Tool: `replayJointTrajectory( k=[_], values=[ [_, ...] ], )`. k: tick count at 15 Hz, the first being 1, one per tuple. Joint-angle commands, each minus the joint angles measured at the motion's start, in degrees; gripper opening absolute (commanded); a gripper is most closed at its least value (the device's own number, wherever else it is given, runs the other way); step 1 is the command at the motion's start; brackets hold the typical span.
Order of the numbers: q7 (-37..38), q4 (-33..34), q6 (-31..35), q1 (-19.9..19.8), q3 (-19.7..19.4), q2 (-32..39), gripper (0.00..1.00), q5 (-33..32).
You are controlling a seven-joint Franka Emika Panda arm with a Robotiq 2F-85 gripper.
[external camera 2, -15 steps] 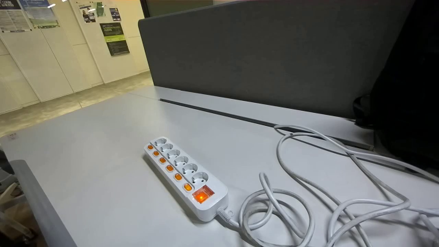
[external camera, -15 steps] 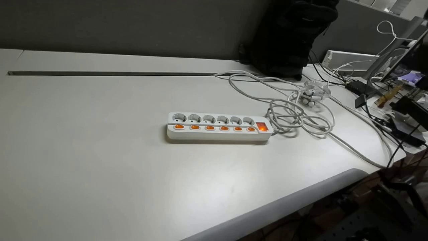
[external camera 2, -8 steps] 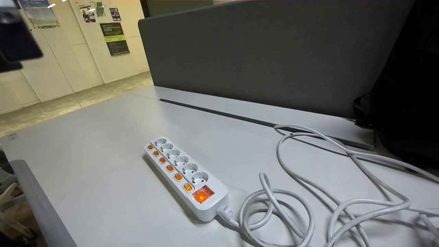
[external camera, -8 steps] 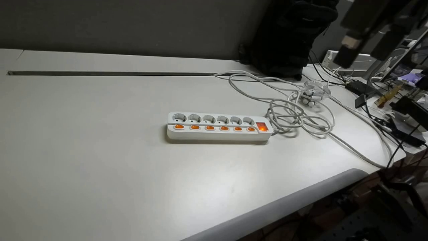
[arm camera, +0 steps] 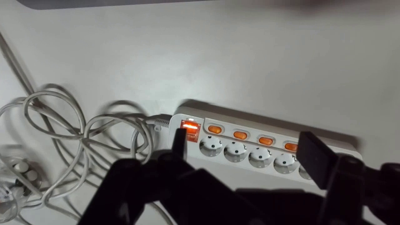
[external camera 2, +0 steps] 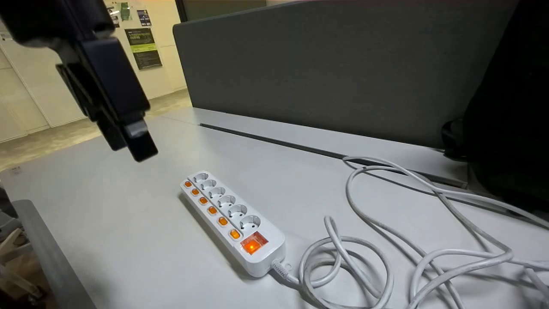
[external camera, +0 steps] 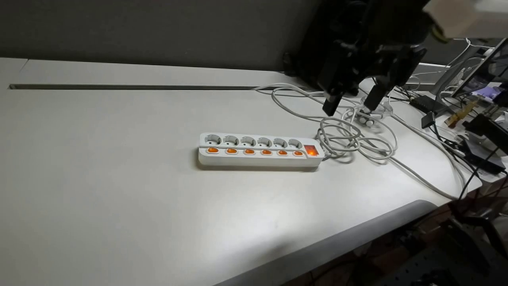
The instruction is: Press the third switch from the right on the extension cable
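Note:
The extension cable is a long white strip (external camera: 258, 160) lying on the desk; it also shows in an exterior view (external camera 2: 269, 237) and in the wrist view (arm camera: 237, 121). It has a row of round sockets, a row of small orange switches and a lit orange-red end switch (external camera: 311, 150) at the cord end. The third switch (external camera: 266, 152) from that end also shows in an exterior view (external camera 2: 212, 210) and in the wrist view (arm camera: 265, 141). My gripper (external camera: 351, 106) is open and empty, above the desk and apart from the strip. In the wrist view its fingertips (arm camera: 315, 159) partly cover the strip.
Looped pale cord (external camera: 337, 135) lies beside the strip's cord end. A see-through container (arm camera: 18, 184) stands among the cords. A black backpack (external camera: 309, 59) leans on the dark partition (external camera: 158, 31) behind the desk. The desk's grey front edge (external camera: 337, 246) runs along the near side.
My gripper has come into both exterior views, from the upper right in one of them and the upper left in another, moving down closer to the strip. The strip has not moved.

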Motion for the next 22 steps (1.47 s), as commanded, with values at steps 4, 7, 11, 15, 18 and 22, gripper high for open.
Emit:
replayJointTrajectory(
  k=[4,7,11,15,18,22],
  values=[
    [9.0,4.1,6.7,-0.1,1.4,15.4,0.38,-1.2],
    [9.7,5.8,8.9,0.8,0.7,19.0,0.17,-1.3],
    [9.4,8.6,9.8,1.7,0.0,22.0,0.0,-2.2],
    [6.8,8.1,9.7,2.3,-0.7,21.7,0.01,-1.0],
    [6.8,8.3,9.7,2.3,-0.7,21.9,0.01,-1.0],
    [7.5,8.4,12.2,2.4,-0.8,23.2,0.0,-0.3]
  ],
)
